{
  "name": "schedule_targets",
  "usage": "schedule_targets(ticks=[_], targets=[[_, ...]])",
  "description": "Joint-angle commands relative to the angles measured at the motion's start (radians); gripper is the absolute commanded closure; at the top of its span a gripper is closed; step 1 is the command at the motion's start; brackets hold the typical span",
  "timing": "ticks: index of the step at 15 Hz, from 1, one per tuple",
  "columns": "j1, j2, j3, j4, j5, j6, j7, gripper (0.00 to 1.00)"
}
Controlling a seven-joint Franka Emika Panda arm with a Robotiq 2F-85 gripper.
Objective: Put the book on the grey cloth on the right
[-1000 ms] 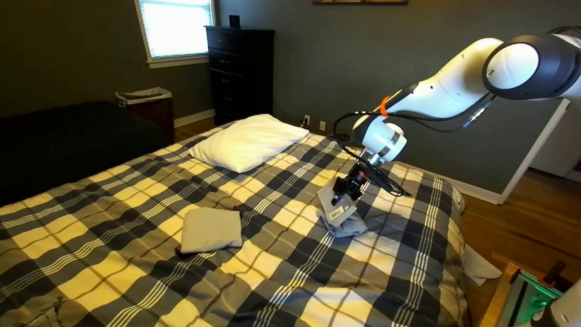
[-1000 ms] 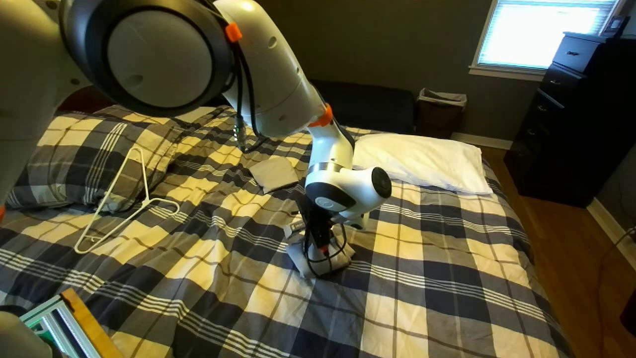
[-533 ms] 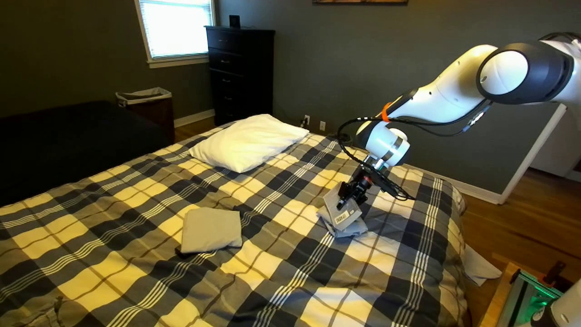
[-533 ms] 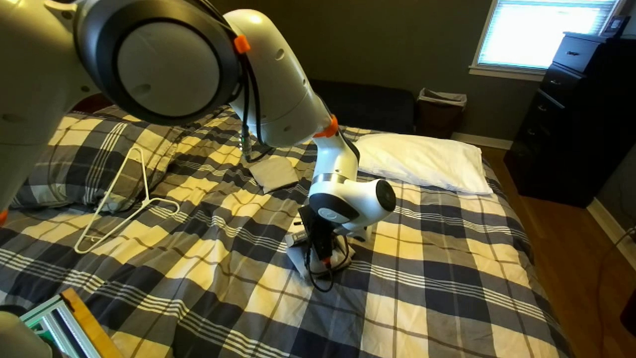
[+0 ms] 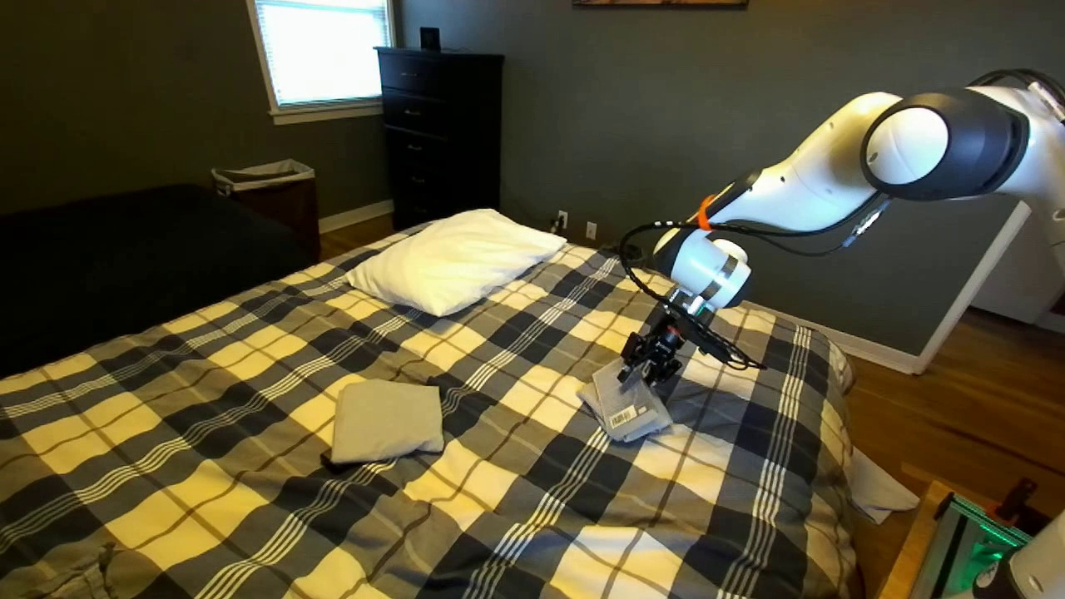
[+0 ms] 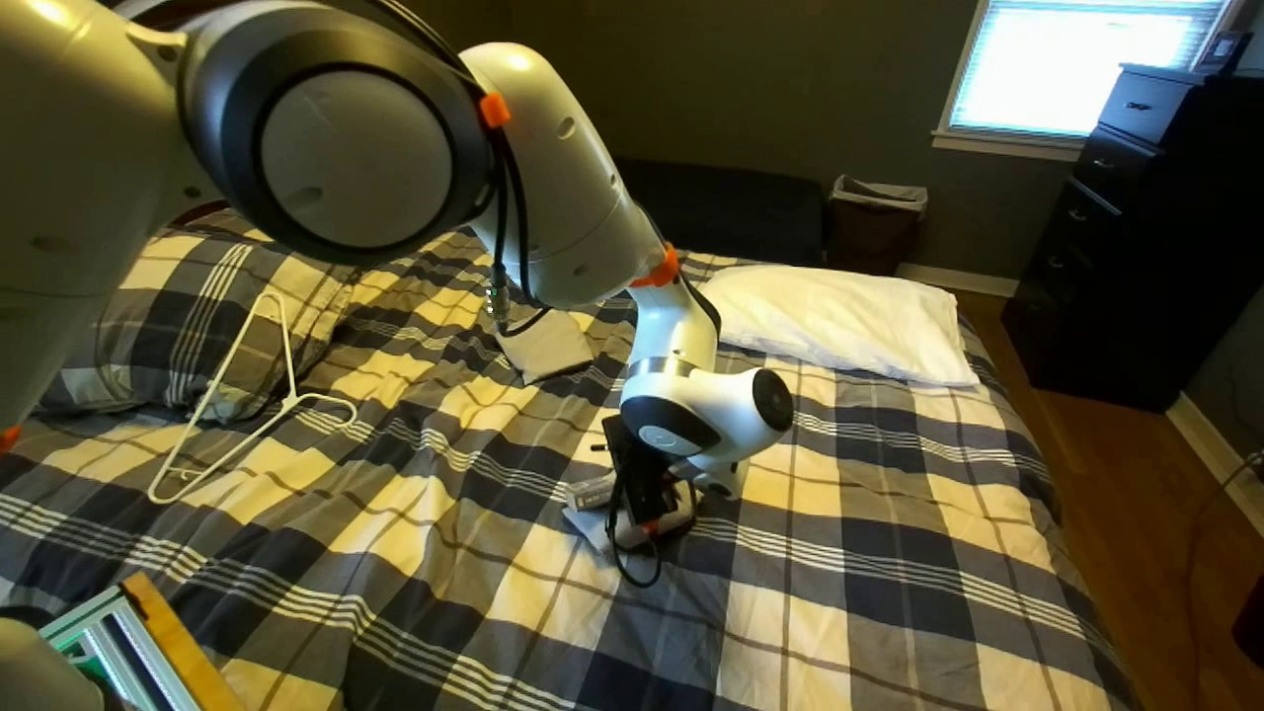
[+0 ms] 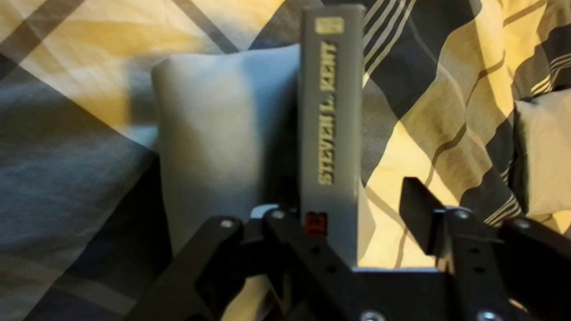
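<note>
White arm (image 5: 819, 187) slants down, claw (image 5: 638, 378) spread wider than the book (image 7: 331, 133) is thick, gripping nothing.

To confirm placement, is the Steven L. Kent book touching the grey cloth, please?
Touching: in an exterior view, the Steven L. Kent book lies on the grey cloth.

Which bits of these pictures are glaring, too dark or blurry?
In both exterior views the window glares white; in an exterior view the dresser is nearly black; in the wrist view the grey cloth looks soft and shadowed beside the book, whose lettering is readable but slightly blurred.
</note>
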Motion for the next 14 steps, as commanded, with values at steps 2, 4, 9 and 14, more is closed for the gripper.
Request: schedule_targets(ticks=[2, 4, 9, 14], targets=[[0.060, -0.027, -0.047, -0.020, -0.024, 0.151, 0.145, 0.01], [0.096, -0.038, -0.073, -0.036, -0.054, 0.247, 0.237, 0.00], [0.202, -0.196, -0.114, -0.212, -0.251, 0.387, 0.403, 0.00], [0.496, -0.417, -0.337, -0.444, -0.642, 0.425, 0.750, 0.00]])
